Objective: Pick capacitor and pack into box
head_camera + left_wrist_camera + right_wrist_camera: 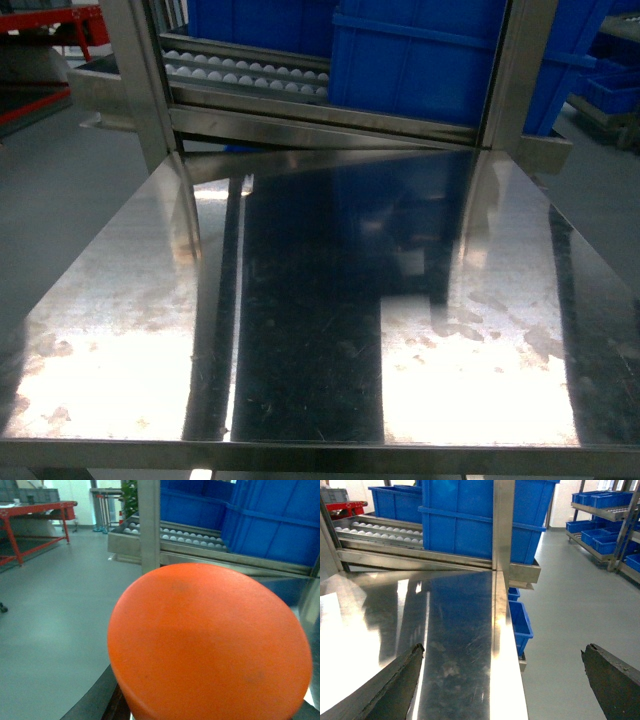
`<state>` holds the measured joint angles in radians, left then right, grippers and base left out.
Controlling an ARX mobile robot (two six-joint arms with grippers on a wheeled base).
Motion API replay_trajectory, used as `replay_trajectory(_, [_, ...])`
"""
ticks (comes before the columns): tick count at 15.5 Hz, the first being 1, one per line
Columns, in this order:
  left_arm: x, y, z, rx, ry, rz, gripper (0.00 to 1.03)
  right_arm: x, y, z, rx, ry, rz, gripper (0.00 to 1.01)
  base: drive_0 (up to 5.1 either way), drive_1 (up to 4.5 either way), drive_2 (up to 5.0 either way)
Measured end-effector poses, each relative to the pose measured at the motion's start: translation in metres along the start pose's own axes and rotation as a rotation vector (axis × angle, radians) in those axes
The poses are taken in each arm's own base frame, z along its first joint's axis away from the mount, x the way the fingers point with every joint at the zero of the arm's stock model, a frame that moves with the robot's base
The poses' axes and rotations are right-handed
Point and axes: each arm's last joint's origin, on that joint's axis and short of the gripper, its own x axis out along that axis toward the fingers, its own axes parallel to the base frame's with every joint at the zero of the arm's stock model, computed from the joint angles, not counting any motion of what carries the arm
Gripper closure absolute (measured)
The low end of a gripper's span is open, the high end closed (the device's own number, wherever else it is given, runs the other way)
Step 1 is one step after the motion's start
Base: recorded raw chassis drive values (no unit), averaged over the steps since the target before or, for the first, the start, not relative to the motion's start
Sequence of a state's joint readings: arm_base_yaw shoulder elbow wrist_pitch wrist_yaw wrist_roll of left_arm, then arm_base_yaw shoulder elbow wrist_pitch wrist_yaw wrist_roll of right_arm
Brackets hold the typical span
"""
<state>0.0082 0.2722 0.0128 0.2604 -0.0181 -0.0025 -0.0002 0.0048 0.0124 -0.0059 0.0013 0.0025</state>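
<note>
A large round orange body, the capacitor (210,645), fills most of the left wrist view and hangs close to the camera above the floor and the table's edge. Only parts of both dark fingers (105,700) of my left gripper show, at the capacitor's lower left and lower right; the rest of the jaws are hidden behind it. My right gripper (502,680) is open over the right edge of the steel table (455,630), with nothing between its wide-apart dark fingers (395,685). The box is out of view. Neither gripper appears in the head view.
The shiny steel table (320,330) fills the head view. Behind it stand a steel frame, a roller conveyor (240,72) and large blue bins (420,60). A steel post (502,525) rises at the table's far right corner, with small blue bins (520,622) on the floor below.
</note>
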Motion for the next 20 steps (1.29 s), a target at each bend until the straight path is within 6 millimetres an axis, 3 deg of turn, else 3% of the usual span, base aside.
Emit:
replay_trajectory(7, [-0.015,-0.001,-0.006,0.004,0.047,-0.029,0.58,0.0,0.0,0.0,0.0,0.0,0.002,0.03,0.0,0.0,0.0])
replay_trajectory(8, [-0.017,-0.001,0.0,0.002,-0.02,-0.03,0.58,0.0,0.0,0.0,0.0,0.0,0.002,0.03,0.0,0.0,0.0])
replay_trajectory(20, [-0.017,-0.001,-0.003,0.003,0.005,-0.027,0.58,0.0,0.0,0.0,0.0,0.0,0.002,0.03,0.0,0.0,0.0])
